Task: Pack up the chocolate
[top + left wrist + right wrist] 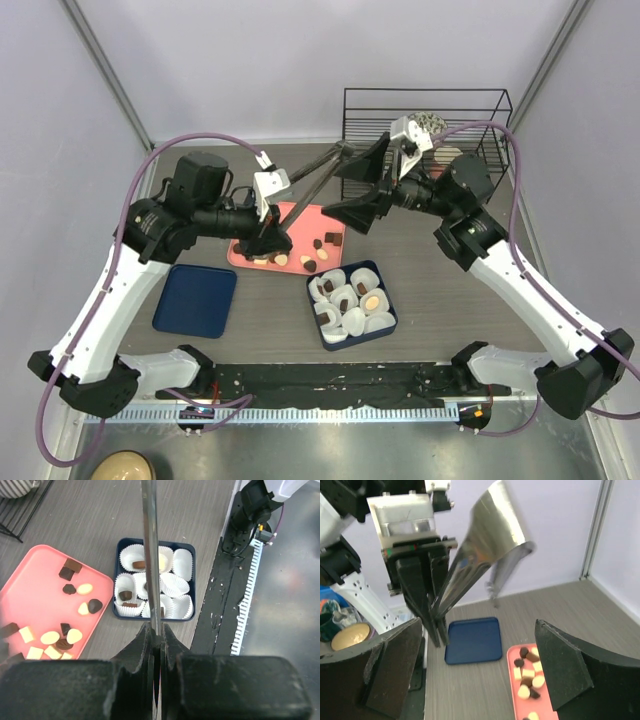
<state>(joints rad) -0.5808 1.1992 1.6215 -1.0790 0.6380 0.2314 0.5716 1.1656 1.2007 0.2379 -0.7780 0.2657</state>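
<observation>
Tongs (150, 555) across blue box (177, 544) (rack (430, 91) behind)

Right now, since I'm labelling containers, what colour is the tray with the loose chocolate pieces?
The tray is pink; the left wrist view shows it best.
</observation>
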